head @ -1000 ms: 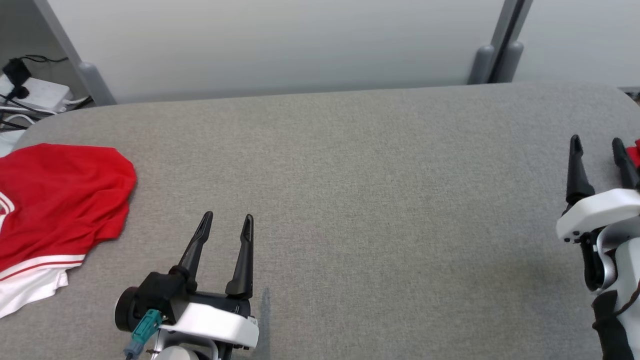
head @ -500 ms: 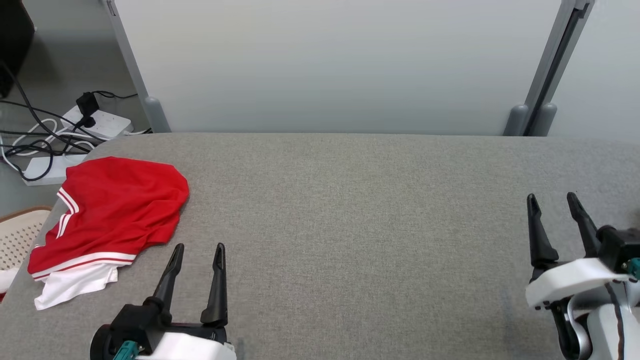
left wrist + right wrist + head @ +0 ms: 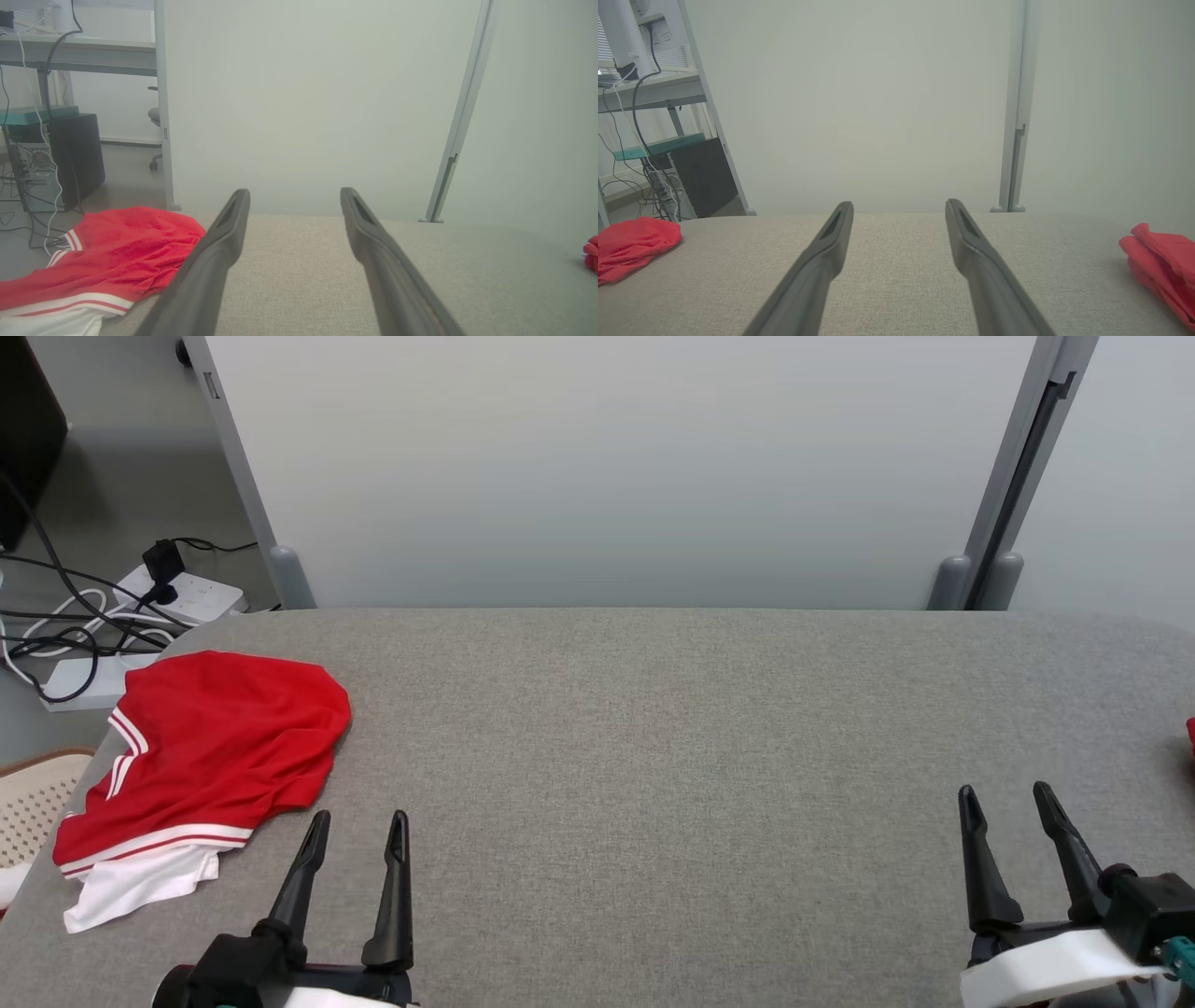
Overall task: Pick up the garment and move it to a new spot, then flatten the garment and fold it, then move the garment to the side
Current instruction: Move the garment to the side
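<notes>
A crumpled red garment (image 3: 205, 756) with white striped trim lies on the far left of the grey padded table (image 3: 653, 756). My left gripper (image 3: 360, 821) stands open at the near edge, just right of the garment and apart from it, with nothing between its fingers. The left wrist view shows the garment (image 3: 117, 256) to the left of the open left gripper (image 3: 294, 193). My right gripper (image 3: 1005, 795) is open and empty at the lower right. In the right wrist view the right gripper (image 3: 899, 205) points across bare table, with the garment (image 3: 635, 242) far off to the left.
Another bunched red cloth (image 3: 1162, 266) lies at the table's right edge (image 3: 1191, 733). A pale partition wall (image 3: 607, 476) stands behind the table. Power strips and cables (image 3: 177, 588) and a beige perforated basket (image 3: 28, 793) are on the floor at left.
The head camera has moved, so the whole picture has shifted and more wall and floor show. Both grippers now sit lower in the view, nearer the table's front edge, and stay open.
</notes>
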You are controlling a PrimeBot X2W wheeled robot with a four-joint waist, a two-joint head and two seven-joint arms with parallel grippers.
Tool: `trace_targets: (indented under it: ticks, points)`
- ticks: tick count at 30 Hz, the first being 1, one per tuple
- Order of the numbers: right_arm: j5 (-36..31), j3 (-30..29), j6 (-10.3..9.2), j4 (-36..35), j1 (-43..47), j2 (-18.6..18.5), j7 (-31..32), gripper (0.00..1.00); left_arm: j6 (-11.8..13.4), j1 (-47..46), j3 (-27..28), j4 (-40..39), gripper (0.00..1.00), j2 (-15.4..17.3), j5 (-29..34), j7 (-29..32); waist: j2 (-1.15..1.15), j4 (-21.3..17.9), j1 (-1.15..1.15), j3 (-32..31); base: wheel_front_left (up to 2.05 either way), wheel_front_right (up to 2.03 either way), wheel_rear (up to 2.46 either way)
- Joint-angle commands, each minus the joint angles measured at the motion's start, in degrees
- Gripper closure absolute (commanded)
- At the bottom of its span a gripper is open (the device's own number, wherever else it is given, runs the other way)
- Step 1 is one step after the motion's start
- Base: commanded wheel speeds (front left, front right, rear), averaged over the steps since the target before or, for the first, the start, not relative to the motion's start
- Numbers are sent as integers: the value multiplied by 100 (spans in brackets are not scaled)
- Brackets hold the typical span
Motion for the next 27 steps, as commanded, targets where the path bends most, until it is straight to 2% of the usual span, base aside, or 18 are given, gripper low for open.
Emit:
trace_targets:
  ticks: [1, 8, 27]
  points:
    - [43, 174, 23, -265, -39, -47, -76, 0, -36, -139, 183, -160, 0, 3, 78, -50, 0, -33, 0, -26, 0, 0, 0]
    - [24, 344, 23, -567, 266, -34, -76, 0, -2, -69, 160, -157, 0, 2, 92, -50, 0, -115, 0, -82, 0, 0, 0]
    - [54, 256, 23, -579, 409, 4, -76, 0, -13, -76, 112, -105, 0, 1, 120, -50, 0, -13, 0, -60, 0, 0, 0]
